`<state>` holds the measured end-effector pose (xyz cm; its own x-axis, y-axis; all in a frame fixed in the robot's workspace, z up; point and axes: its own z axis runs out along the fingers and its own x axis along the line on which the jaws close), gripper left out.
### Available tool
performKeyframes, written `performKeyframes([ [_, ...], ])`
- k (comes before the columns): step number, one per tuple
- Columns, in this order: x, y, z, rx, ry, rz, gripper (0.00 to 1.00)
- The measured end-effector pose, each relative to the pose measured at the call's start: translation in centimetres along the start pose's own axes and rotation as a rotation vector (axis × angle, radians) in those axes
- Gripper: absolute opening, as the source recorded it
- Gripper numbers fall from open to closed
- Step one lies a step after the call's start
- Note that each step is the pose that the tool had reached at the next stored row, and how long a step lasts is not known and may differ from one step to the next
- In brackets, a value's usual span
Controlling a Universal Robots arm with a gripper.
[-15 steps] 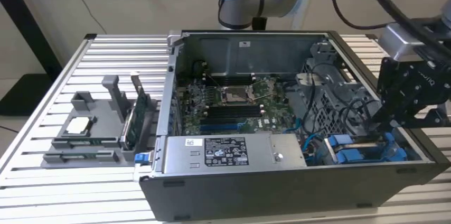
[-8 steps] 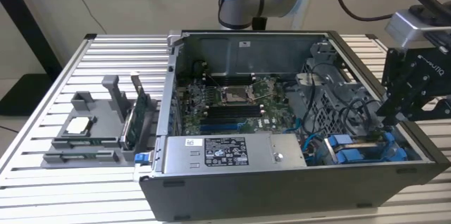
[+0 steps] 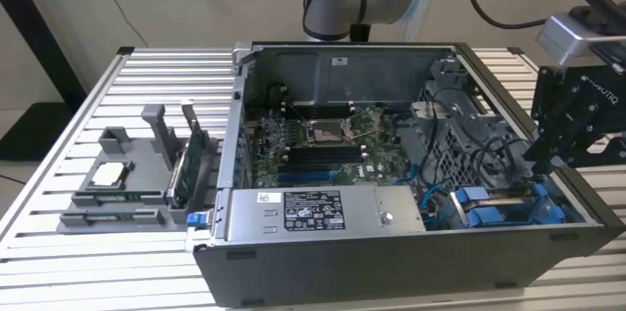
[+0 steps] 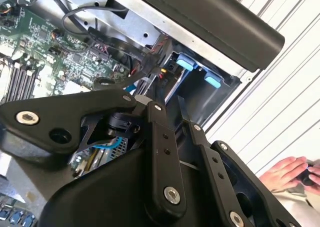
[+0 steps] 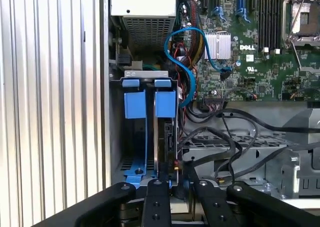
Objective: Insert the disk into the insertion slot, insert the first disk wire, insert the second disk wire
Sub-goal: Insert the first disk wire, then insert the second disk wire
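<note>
Two blue carrier tabs stand just ahead of the jaws. Below the nearer tab the disk sits on edge, already down in the insertion slot, its connector end facing the gripper. The gripper hangs just above the edge of the computer case, with loose black wires just beside the jaws (probably why it is here). The jaws are partly open.

You get soft, even indoor light in the exterior view: the slatted counter reads bright, the case interior dimmer. In the second wrist view the counter slats wash out pale, and the black end effector shows only faint sheen
</note>
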<state>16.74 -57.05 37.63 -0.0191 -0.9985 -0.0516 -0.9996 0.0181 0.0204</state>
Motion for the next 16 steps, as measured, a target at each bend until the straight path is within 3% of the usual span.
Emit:
performKeyframes([
  [7, -0.02, -0.62, 0.01, -0.0001, -0.0003, -0.001, 0.26],
  [16, -0.10, -0.64, 0.02, -0.0001, -0.0002, -0.001, 0.26],
])
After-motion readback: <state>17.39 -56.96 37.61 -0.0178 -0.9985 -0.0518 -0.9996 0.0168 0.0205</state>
